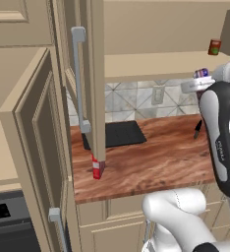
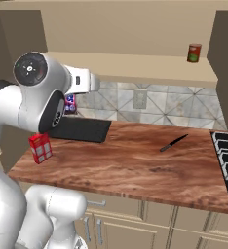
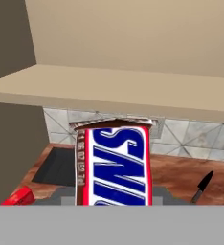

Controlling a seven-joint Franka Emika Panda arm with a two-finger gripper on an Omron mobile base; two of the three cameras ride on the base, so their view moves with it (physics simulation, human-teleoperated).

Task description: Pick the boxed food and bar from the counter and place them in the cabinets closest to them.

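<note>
**Bar lifted toward open cabinet, box waits on table**

Kitchen corner, rendered: reddish wood table [image 2: 135, 160] under an open beige cabinet [image 2: 135, 65] with a tan shelf, tiled wall behind.

Pincer [image 3: 115, 203] is clamped on the bar [image 3: 115, 162]. In the hand view the bar stands upright at 6 o'clock, its blue-lettered wrapper facing the camera, with the shelf edge running across just above it. From the right base the bar [image 2: 70, 103] peeks out at the wrist, raised above the table and just below shelf level; from the left base it shows at 2 o'clock [image 1: 201, 73].

Boxed food [image 2: 40, 148] stands upright on the table near its left front corner, at 9 o'clock in the right base view, apart from the arm. In the left base view it is partly behind the open door's lower edge [image 1: 97, 167].

Progress, judged: bar picked, not yet on a shelf; box untouched. So nothing is placed so far, roughly a quarter of the way. Left to do: set the bar in the cabinet, release it, then fetch and shelve the box.

Counts:
- bars: one
- red boxes: one
- knives: one, black [image 2: 174, 142], lying on the table right of centre
- cans: one, red-green [image 2: 194, 53], on the shelf at 1 o'clock
- dark mats: one [image 2: 79, 129], at the back left of the table
</note>
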